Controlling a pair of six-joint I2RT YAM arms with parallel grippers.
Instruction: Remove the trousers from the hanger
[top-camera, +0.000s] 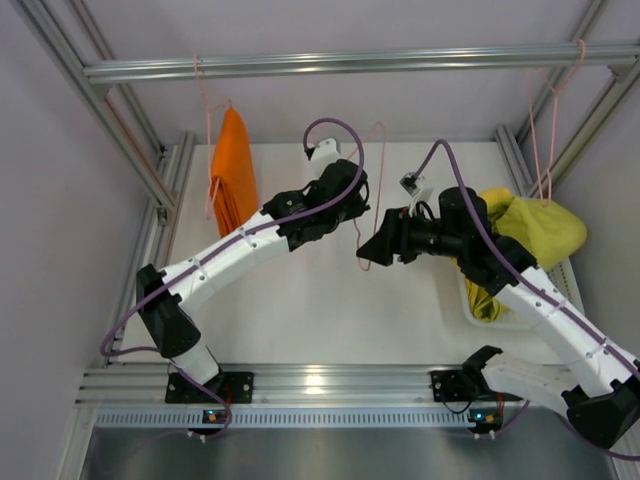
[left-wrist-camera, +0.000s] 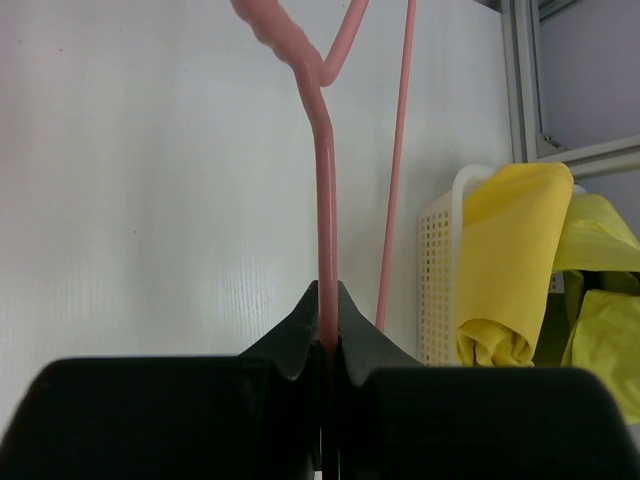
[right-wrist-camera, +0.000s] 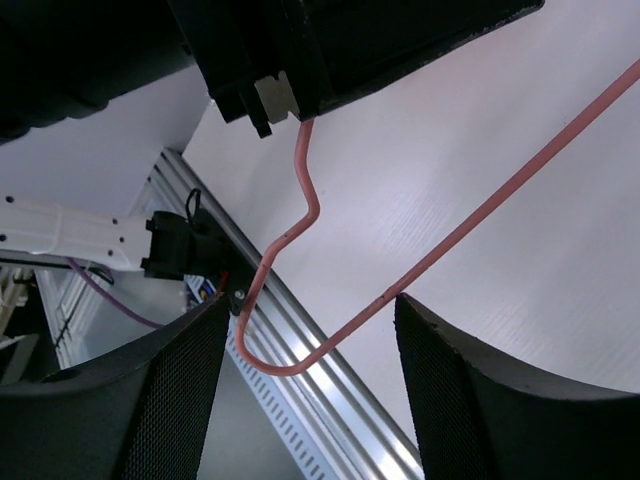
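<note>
One pair, orange trousers (top-camera: 233, 170), hangs lengthwise down; left hand (left-wrist-camera: 328, 305) pinches hanger (left-wrist-camera: 325, 200).

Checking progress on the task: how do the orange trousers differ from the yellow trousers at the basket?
The orange trousers hang flat on a pink hanger from the bar; the yellow trousers lie slumped over the white basket, on no hanger. Both are plain cloth.
</note>
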